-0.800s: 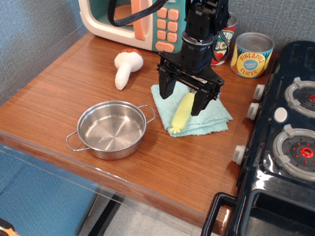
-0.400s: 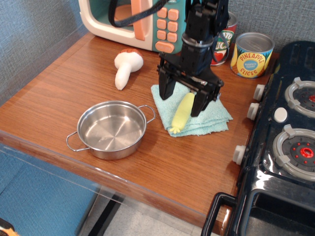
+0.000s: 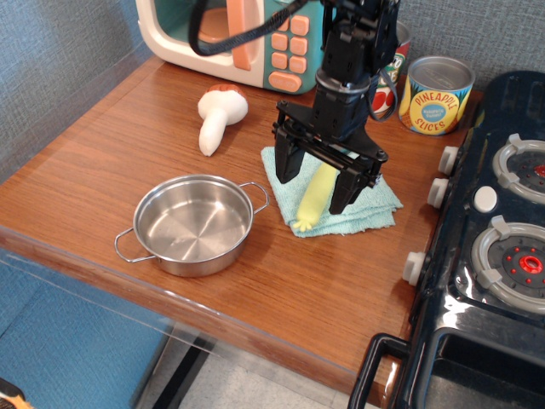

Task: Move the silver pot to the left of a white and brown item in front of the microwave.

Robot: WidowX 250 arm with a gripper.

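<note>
The silver pot [image 3: 192, 224] sits empty near the front edge of the wooden table, with a wire loop handle on each side. The white and brown mushroom [image 3: 220, 115] lies behind it, in front of the cream and teal microwave [image 3: 232, 38]. My gripper [image 3: 316, 183] hangs open over the teal cloth [image 3: 334, 198], to the right of the pot. Its two black fingers [image 3: 288, 158] stand either side of a yellow-handled scoop [image 3: 314, 195] that lies on the cloth. Nothing is held.
A pineapple slices can [image 3: 436, 94] and a second can [image 3: 387, 72] stand at the back right. A black toy stove [image 3: 502, 247] fills the right side. The table's front edge [image 3: 213, 324] runs just below the pot.
The gripper has shifted slightly forward and lower over the cloth, staying open. The pot, mushroom and scoop have not moved.
</note>
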